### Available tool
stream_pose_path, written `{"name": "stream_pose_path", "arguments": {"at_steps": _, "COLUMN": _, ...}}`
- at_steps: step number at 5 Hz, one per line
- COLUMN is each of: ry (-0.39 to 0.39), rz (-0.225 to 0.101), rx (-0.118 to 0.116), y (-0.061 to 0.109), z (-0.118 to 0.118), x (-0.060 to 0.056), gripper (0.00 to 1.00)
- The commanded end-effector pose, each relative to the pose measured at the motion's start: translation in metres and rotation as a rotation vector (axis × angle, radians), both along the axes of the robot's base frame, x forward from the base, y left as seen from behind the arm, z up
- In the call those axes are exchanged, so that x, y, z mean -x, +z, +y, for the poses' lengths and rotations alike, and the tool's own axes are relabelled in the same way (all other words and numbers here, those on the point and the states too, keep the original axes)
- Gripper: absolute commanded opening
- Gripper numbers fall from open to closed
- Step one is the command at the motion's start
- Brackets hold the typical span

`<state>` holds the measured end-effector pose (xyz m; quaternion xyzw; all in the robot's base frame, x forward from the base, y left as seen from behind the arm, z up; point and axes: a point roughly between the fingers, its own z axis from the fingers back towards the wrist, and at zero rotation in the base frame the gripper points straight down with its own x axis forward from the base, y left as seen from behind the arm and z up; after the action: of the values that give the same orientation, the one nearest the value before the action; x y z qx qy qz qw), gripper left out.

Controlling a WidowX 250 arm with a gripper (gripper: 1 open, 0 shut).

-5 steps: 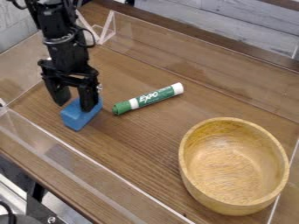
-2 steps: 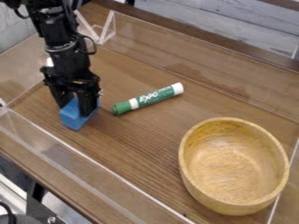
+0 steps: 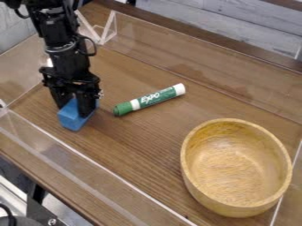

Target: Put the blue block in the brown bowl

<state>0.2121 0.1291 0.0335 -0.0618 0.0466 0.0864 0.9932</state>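
Observation:
The blue block (image 3: 77,116) rests on the wooden table at the left. My gripper (image 3: 73,102) points straight down onto its top, and the black fingers (image 3: 91,94) are shut against the block's sides. The block's upper part is hidden between the fingers. The brown bowl (image 3: 236,167) stands at the lower right, upright with nothing in it, well apart from the gripper.
A green-and-white Expo marker (image 3: 150,99) lies between block and bowl. Clear acrylic walls (image 3: 48,157) fence the table along the front and left, with another panel (image 3: 189,40) at the back. A small clear stand (image 3: 109,31) sits behind the arm.
The gripper has sunk a little over the block and its fingers are still at the block's sides. The block, marker and bowl have stayed put.

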Motion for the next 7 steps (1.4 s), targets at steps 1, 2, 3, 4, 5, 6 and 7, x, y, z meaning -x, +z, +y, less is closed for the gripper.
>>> {"name": "stream_pose_path", "arguments": {"at_steps": 1, "ry": -0.009, "rz": -0.063, "rx": -0.058, "y": 0.027, "z": 0.007, "x": -0.012, "gripper": 0.00}}
{"name": "stream_pose_path", "arguments": {"at_steps": 2, "ry": -0.014, "rz": -0.058, "rx": -0.070, "y": 0.037, "z": 0.006, "x": -0.013, "gripper": 0.00}}
{"name": "stream_pose_path", "arguments": {"at_steps": 3, "ry": -0.021, "rz": -0.063, "rx": -0.082, "y": 0.049, "z": 0.004, "x": -0.016, "gripper": 0.00}}
{"name": "stream_pose_path", "arguments": {"at_steps": 4, "ry": -0.028, "rz": -0.084, "rx": -0.091, "y": 0.063, "z": 0.001, "x": -0.022, "gripper": 0.00}}
{"name": "stream_pose_path", "arguments": {"at_steps": 5, "ry": -0.026, "rz": -0.109, "rx": -0.093, "y": 0.081, "z": -0.002, "x": -0.028, "gripper": 0.00}}
{"name": "stream_pose_path", "arguments": {"at_steps": 6, "ry": -0.041, "rz": -0.131, "rx": -0.083, "y": 0.109, "z": -0.011, "x": -0.037, "gripper": 0.00}}
{"name": "stream_pose_path", "arguments": {"at_steps": 7, "ry": -0.063, "rz": -0.158, "rx": -0.071, "y": 0.133, "z": -0.022, "x": -0.050, "gripper": 0.00}}
